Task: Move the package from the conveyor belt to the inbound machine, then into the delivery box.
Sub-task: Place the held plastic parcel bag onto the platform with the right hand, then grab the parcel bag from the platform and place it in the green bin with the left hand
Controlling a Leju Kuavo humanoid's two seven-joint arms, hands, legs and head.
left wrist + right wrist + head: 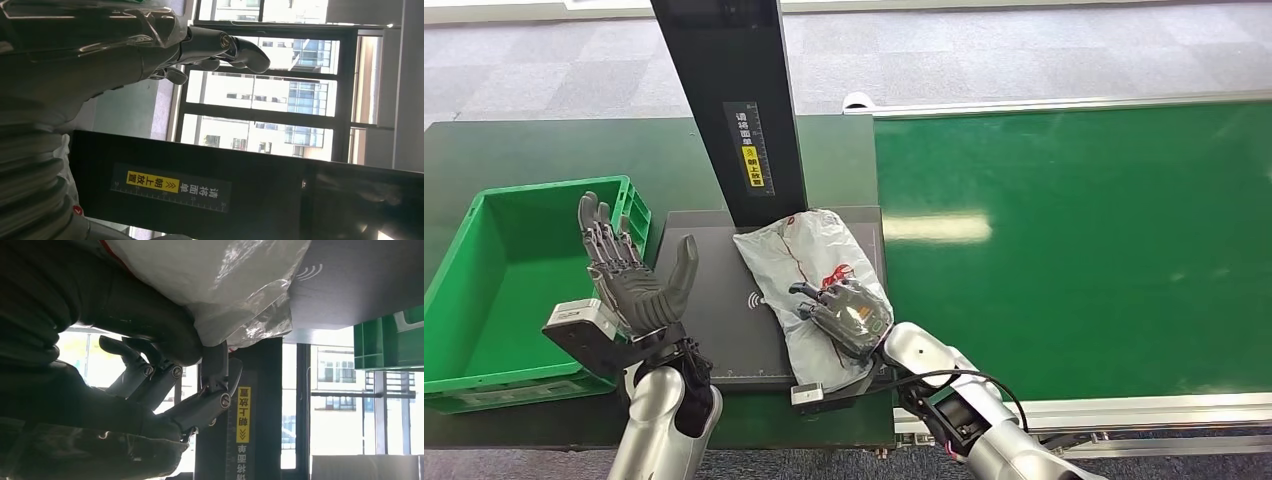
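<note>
Package (816,280) is on the scanner plate (714,310) at the foot of the black post (734,110), overlapping the plate's right edge toward the belt (1074,250). So the step in hand looks like the machine stop, with the bin (494,290) next.

Right hand (844,318) is on the near end of the package. In the right wrist view the thumb (165,335) presses the bag's plastic against the fingers (210,405), so I read it as pinched (bag film, not the contents).

Left hand (629,275) is raised between bin and plate, palm up, fingers spread, holding nothing, well clear of the package.

To do this well:
- Get a deeper grip before lifting; loose film could slip or tear.
- Lift clear of the plate, no dragging past the post.
- Clear the bin's near wall, release low inside.
- Keep the left hand out of the path, or use it to support the sagging end.
</note>
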